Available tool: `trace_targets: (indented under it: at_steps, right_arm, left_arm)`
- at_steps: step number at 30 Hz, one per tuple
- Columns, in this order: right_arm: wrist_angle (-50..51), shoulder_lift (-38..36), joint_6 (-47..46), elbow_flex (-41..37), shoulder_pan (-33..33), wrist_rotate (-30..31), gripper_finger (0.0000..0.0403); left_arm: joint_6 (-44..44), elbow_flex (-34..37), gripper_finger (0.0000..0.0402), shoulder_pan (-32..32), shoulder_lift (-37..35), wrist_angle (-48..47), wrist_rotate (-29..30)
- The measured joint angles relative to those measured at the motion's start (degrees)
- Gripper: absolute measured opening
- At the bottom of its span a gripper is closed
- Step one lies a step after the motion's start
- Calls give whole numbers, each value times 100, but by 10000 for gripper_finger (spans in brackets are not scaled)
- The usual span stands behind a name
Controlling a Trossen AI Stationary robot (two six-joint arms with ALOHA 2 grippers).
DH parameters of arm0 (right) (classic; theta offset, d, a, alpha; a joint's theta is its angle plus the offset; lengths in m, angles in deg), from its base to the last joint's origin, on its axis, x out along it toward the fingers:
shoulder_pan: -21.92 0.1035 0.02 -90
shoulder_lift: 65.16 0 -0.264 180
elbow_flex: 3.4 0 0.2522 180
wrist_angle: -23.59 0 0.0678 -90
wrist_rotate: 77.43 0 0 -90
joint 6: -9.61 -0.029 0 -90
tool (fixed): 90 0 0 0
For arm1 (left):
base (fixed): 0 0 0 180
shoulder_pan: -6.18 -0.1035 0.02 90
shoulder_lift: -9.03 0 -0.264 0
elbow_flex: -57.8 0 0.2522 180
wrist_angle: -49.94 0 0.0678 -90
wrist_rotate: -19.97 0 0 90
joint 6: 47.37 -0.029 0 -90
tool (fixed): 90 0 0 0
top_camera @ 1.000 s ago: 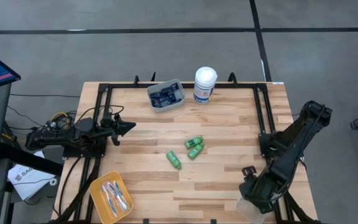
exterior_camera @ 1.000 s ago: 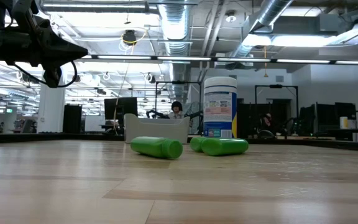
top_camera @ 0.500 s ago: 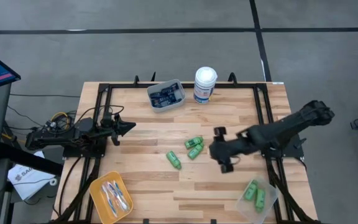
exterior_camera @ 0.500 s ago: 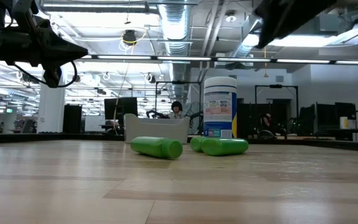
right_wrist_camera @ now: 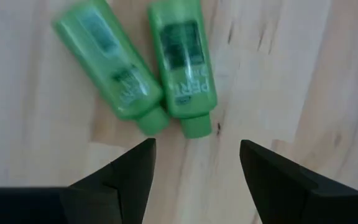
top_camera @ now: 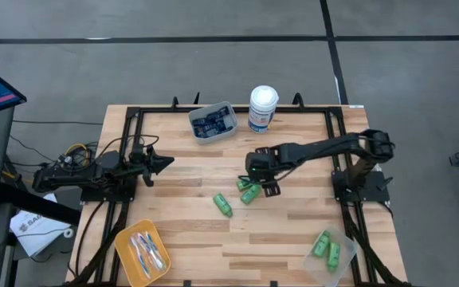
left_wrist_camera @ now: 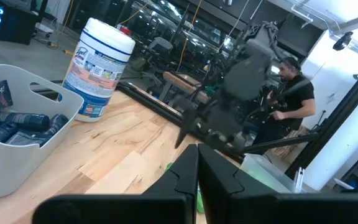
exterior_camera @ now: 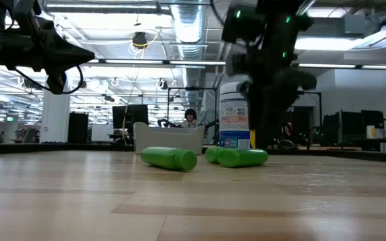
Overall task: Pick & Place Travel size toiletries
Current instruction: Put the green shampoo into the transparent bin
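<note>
Table: your pale wooden slatted table (top_camera: 293,231) carries everything.
Risk: right gripper (top_camera: 255,177), fingers apart, hangs over two touching bright green little bottles (right_wrist_camera: 182,62); you could nudge one away.
Left gripper (top_camera: 164,162): closed, waiting far left.
Bins: clear tray (top_camera: 312,265) near right holds green bottles; grey bin (top_camera: 228,131) navy tubes; orange tray (top_camera: 126,239) toothbrushes.
Loose: third green bottle (top_camera: 222,205).

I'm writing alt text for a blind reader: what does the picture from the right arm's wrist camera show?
Two bright green plastic travel bottles, one beside the other, lie side by side on the pale wooden table, caps pointing toward the camera. The right gripper hangs above them, its two dark fingers spread open.
</note>
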Motion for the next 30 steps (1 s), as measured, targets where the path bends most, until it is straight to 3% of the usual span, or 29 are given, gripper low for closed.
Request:
trace_targets:
  at_steps: [11,19,30]
  right_arm:
    - [-321,896,540,140,-78,-126,215]
    - [-566,1063,537,236,-78,-125,193]
    - [-575,1052,472,245,-209,-406,111]
  left_arm:
    - [0,0,2,-2,0,2,-2]
    - [0,0,2,-1,0,2,3]
    - [0,0,2,-1,0,1,3]
